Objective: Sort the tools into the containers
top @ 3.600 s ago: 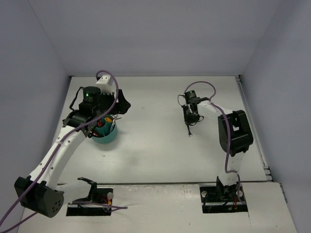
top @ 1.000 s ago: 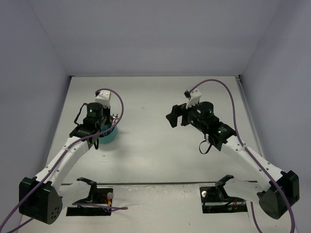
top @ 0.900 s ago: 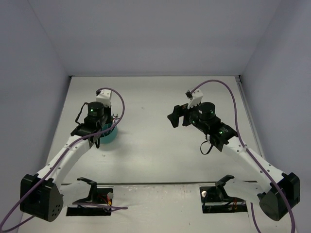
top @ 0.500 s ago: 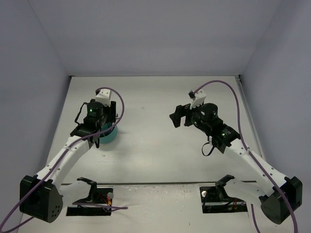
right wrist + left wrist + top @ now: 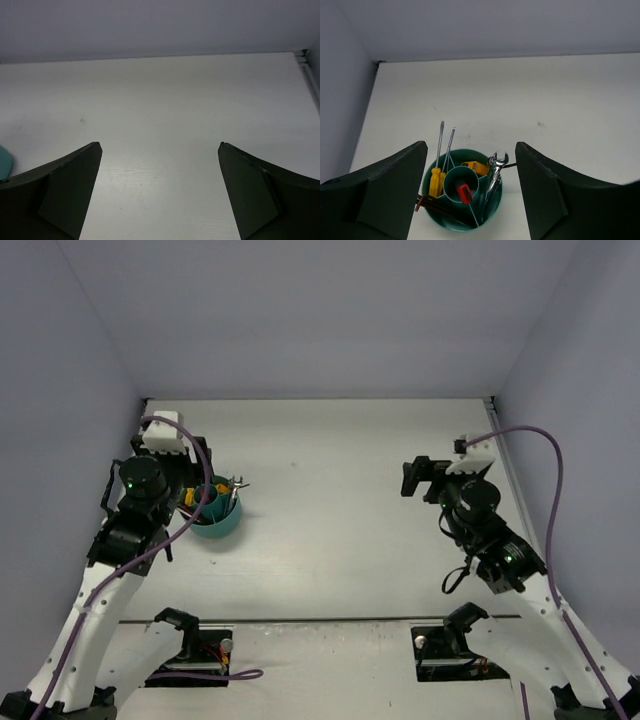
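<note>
The round teal bowl (image 5: pixel 216 523) stands at the table's left and holds the tools. In the left wrist view its rim (image 5: pixel 447 224) rings two yellow-handled screwdrivers (image 5: pixel 436 181), silver wrenches (image 5: pixel 495 176), an orange-headed tool (image 5: pixel 475 167), dark hex keys (image 5: pixel 438 208) and, in the round middle compartment, a red-and-black utility knife (image 5: pixel 463 193). My left gripper (image 5: pixel 196 496) (image 5: pixel 471 144) hangs open just left of and above the bowl, holding nothing. Over bare table at the right, my right gripper (image 5: pixel 420 476) (image 5: pixel 160 144) is wide open and empty.
Grey walls close in the table on the left, back and right. A metal rail (image 5: pixel 520 500) runs along the right edge. A sliver of the bowl (image 5: pixel 4 161) shows at the left edge of the right wrist view. Cable slots (image 5: pixel 195 658) sit by the arm bases.
The left arm has drawn back left off the bowl and its jaws have opened, uncovering the tools. The right arm has pulled back to the right.
</note>
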Action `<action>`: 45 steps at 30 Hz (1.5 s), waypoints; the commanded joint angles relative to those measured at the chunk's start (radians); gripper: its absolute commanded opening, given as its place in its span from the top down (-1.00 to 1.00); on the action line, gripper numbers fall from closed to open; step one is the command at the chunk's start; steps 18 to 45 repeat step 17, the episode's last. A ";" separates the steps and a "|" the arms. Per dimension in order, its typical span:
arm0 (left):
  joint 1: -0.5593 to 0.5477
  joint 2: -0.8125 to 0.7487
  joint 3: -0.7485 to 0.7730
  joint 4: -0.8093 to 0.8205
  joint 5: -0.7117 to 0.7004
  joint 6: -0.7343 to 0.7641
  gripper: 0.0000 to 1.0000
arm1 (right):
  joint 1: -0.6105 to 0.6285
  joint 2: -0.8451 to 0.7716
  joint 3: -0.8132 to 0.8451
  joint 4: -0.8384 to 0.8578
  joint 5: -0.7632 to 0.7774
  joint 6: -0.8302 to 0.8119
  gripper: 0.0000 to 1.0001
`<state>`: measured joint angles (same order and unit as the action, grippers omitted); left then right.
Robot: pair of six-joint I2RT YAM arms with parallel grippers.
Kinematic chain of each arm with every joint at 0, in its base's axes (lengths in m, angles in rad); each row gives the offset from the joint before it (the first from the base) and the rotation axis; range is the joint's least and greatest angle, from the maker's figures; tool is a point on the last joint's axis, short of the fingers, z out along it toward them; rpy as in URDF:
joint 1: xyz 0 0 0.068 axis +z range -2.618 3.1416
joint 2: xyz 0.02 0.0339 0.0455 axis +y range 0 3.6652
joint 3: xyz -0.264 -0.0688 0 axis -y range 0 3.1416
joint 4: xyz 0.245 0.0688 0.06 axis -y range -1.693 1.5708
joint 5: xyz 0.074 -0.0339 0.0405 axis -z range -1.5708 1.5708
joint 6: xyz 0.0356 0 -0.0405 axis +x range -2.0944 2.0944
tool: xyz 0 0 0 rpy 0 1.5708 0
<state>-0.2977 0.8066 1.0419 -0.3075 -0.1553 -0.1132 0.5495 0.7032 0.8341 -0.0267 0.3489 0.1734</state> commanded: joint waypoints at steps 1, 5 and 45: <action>0.009 -0.059 0.051 -0.090 -0.054 0.022 -0.41 | -0.005 -0.086 0.030 0.042 0.170 -0.019 -1.00; 0.009 -0.111 0.060 -0.120 -0.099 0.032 -0.46 | -0.003 -0.105 0.049 0.032 0.187 -0.043 -1.00; 0.009 -0.166 0.038 -0.146 -0.131 0.023 -0.50 | -0.004 -0.084 0.069 0.031 0.187 -0.058 -1.00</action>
